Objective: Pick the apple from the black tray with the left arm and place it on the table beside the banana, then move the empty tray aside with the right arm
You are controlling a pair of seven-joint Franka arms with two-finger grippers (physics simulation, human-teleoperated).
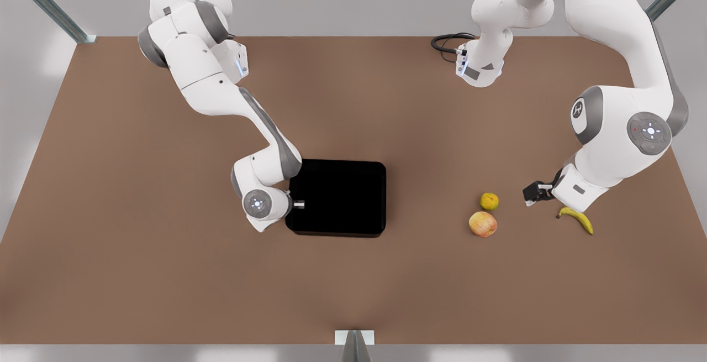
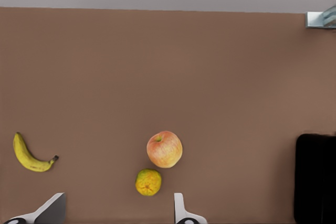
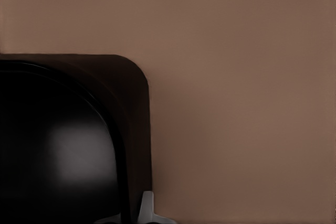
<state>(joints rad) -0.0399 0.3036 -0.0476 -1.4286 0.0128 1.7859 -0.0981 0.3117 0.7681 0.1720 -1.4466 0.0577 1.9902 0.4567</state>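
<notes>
The apple (image 1: 483, 224) lies on the tabletop (image 1: 138, 240), out ahead of the left fingers (image 2: 118, 212), touching or nearly touching a small yellow fruit (image 1: 489, 201) that sits nearer those fingers. The banana (image 1: 575, 219) is off to 1 side of them, apart from the apple. The left fingers are spread wide and hold nothing, and that arm looks to be waiting above the fruit, so the first half of the job reads as done.

The tray (image 1: 337, 196) is empty, which makes shifting it the step in hand. The right fingers (image 1: 298, 204) are down at the tray's short edge near 1 corner. The right wrist view has 1 pale tip just outside the rim and the rest is lost against the black, so I cannot tell whether they are open or clamped on the rim.

To do this well:
- Confirm a firm pinch across the rim before any travel, since the glossy low lip looks likely to slip
- A grip this close to a corner will probably make the tray pivot, so drag it low and slowly rather than lifting it high
- Pull it away from the fruit, toward the bare tabletop behind the right fingers, so nothing gets knocked
- Keep the left arm parked where it is, well clear of the path
</notes>
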